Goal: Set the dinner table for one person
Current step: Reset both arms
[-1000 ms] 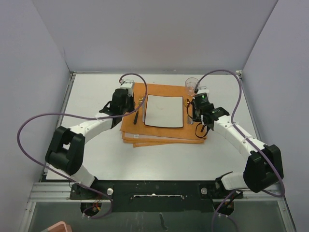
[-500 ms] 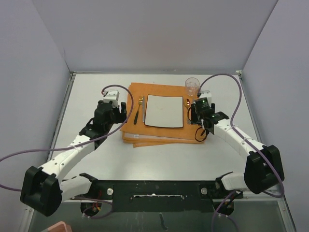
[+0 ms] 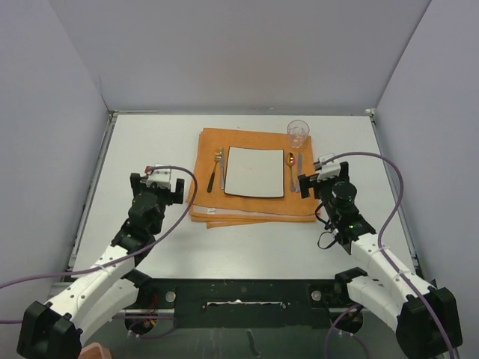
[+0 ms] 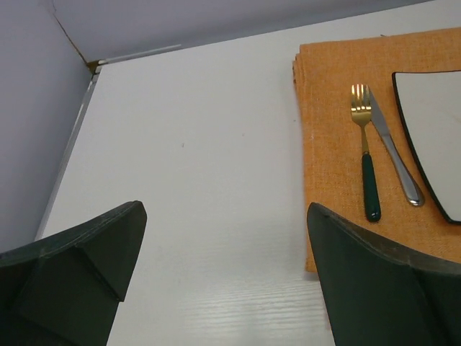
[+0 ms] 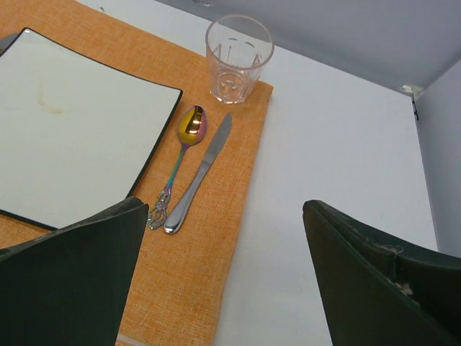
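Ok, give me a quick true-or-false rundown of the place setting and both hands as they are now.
1. The fork lies on the cloth, left of the plate. True.
2. The glass is tipped over on the plate. False: it stands upright on the cloth's far right corner.
3. The left hand grips the fork. False: it is open and empty, over the bare table beside the cloth.
4. A spoon and a knife lie side by side right of the plate. True.
5. The right hand is shut. False: it is open and holds nothing.
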